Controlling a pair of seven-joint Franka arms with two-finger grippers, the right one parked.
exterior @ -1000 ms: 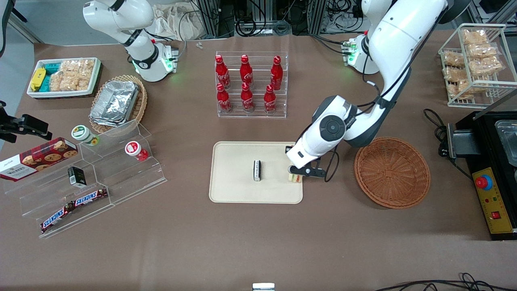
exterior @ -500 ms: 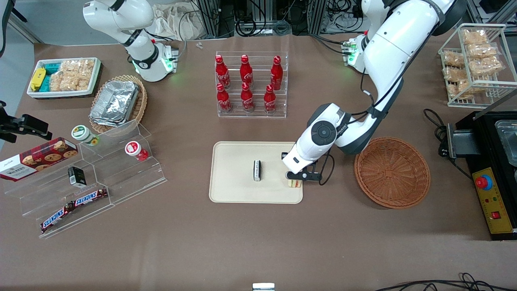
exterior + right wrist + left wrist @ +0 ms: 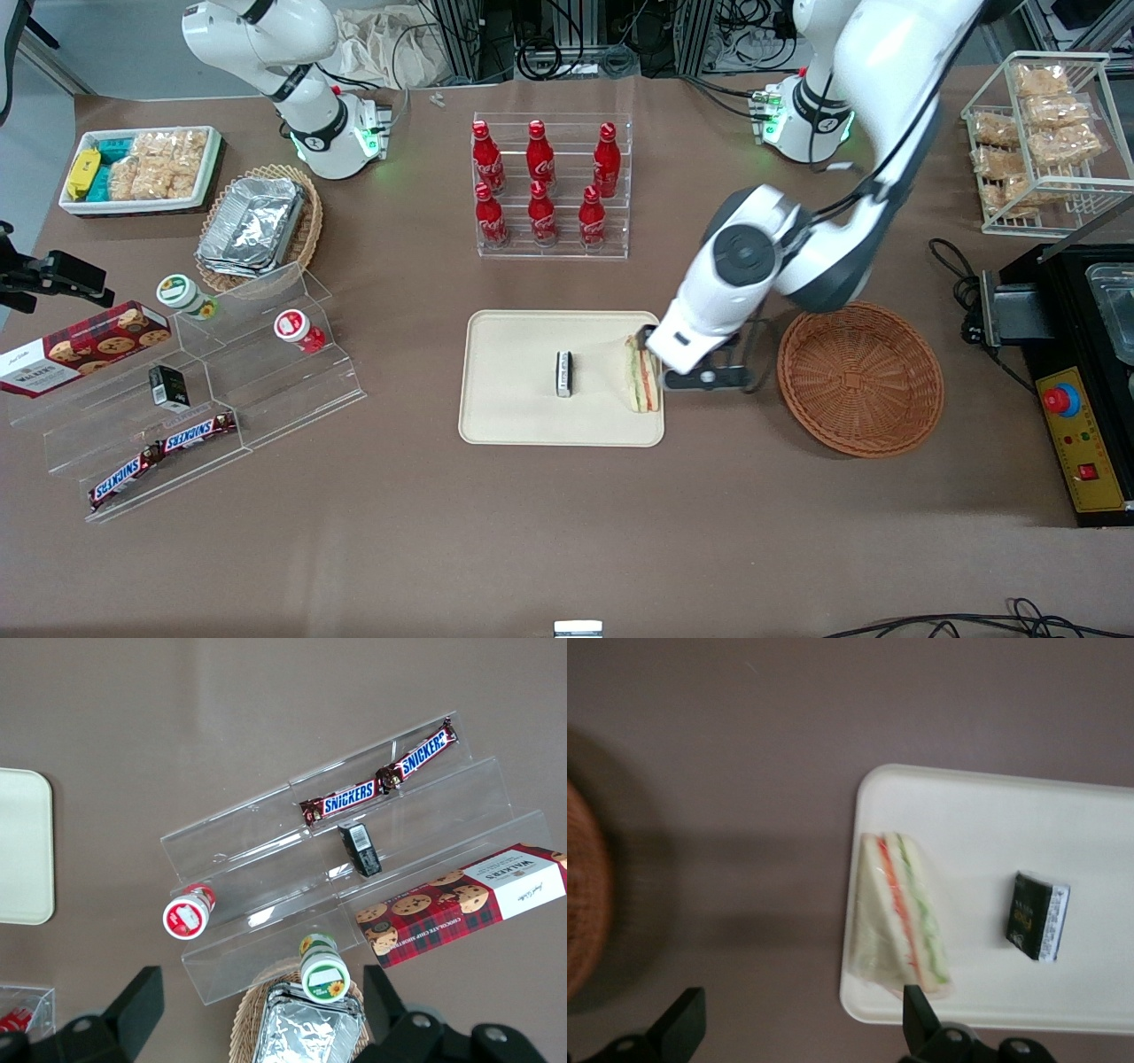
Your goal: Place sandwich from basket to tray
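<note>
From the front I lose part of the gripper (image 3: 700, 377) under the arm's wrist, which also covers a corner of the sandwich (image 3: 641, 377). My wrist camera cuts the basket (image 3: 583, 895) to a blurred sliver.

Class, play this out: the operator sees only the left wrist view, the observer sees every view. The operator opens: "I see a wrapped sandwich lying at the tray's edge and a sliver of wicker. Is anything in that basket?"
Observer: No. The front view shows the whole basket, and nothing shows inside it.
Operator: Where is the gripper?
Observer: The gripper is open, over the bare table between tray and basket, beside the sandwich and not touching it.
Operator: What else is on the tray?
Observer: The whole tray holds only the sandwich and a small black-and-white block.
</note>
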